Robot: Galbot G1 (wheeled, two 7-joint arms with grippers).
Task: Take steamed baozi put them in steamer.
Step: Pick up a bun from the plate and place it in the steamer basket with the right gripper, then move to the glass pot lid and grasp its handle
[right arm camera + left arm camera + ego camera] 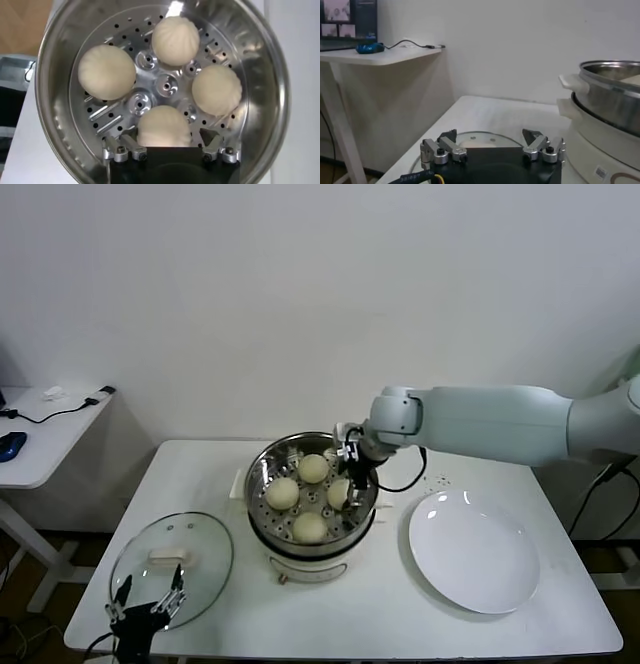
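All four baozi [163, 127] sit in the steamer [262, 468]; right end effector [170, 144], jaws spread around one, could drag it out when lifting.

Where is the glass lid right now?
In the head view the lid lies flat on the table's left front, beside the steamer, with the left gripper at its near edge.

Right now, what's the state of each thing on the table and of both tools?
Baozi: all four on the perforated tray.
Steamer: uncovered.
Glass lid: flat on the table, left of the steamer.
Plate: bare.
Right tool: open around the fourth baozi.
Left tool: open, over the lid.
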